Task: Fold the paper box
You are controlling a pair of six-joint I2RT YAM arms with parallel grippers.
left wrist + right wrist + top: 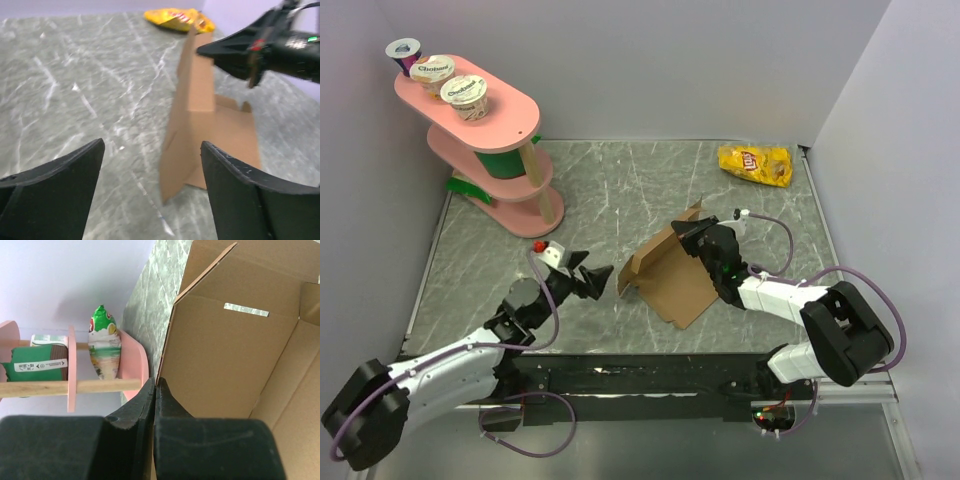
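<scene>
The paper box [665, 278] is a brown cardboard sheet lying mid-table with one side panel raised. My right gripper [684, 229] is shut on the top edge of that raised panel; in the right wrist view the panel's edge [172, 340] runs straight down between the closed jaws of the gripper [156, 382]. My left gripper [601, 279] stands open just left of the box, touching nothing. In the left wrist view the upright panel [196, 95] stands ahead of the wide gap of the gripper [152, 150], with the right gripper [210, 49] pinching its top.
A yellow chip bag [755, 164] lies at the back right. A pink three-tier shelf [510, 120] with yogurt cups [465, 92] stands at the back left. A green-and-white pouch [104, 347] sits on its lower tier. A small red part of my left gripper shows near the shelf's foot.
</scene>
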